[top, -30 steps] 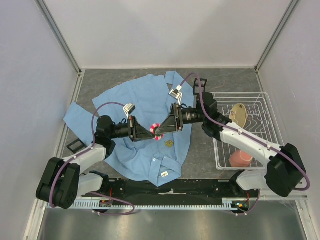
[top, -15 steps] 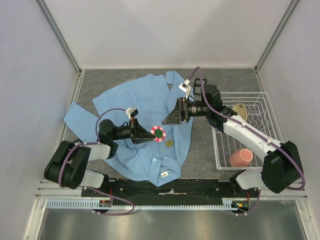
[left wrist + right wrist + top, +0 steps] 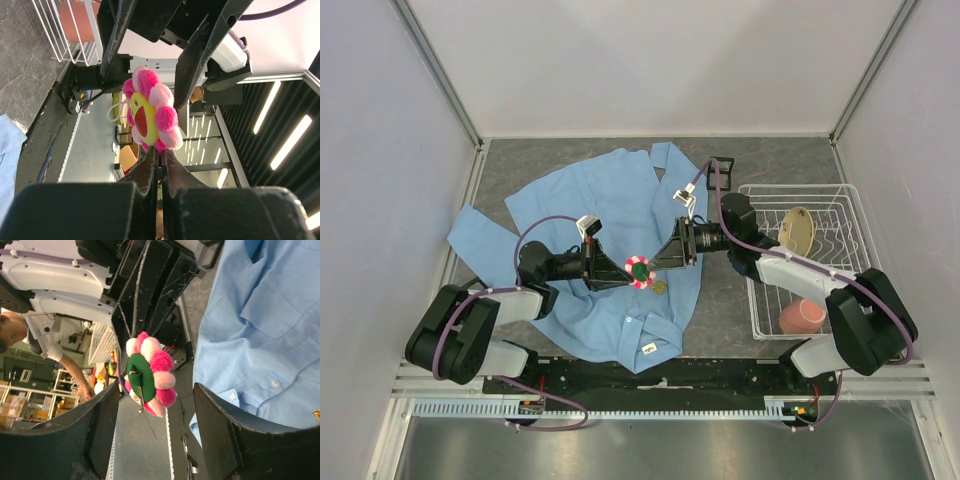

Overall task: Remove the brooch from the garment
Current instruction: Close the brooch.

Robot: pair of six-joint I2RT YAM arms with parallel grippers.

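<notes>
The brooch point(image 3: 638, 270), a pink flower with a yellow face, is off the cloth and pinched by its lower petals in my shut left gripper point(image 3: 625, 270). In the left wrist view the brooch point(image 3: 150, 112) stands just past the tips of my left gripper point(image 3: 160, 150). My right gripper point(image 3: 655, 262) is open with one jaw on each side of the brooch, touching neither side. In the right wrist view the brooch point(image 3: 147, 372) shows its green back and a loose pin, between the jaws of my right gripper point(image 3: 156, 390). The light blue garment point(image 3: 610, 200) lies flat below.
A white wire basket point(image 3: 800, 187) at the right holds a pink cup point(image 3: 802, 316) and a tan oval piece point(image 3: 798, 228). A small gold emblem point(image 3: 660, 287) sits on the shirt front. Small black frames lie at the left point(image 3: 471, 292) and the back point(image 3: 722, 165).
The right gripper, which had pulled back, has come down to straddle the brooch, with its jaws clearly narrower. The left gripper has kept its hold on the brooch.
</notes>
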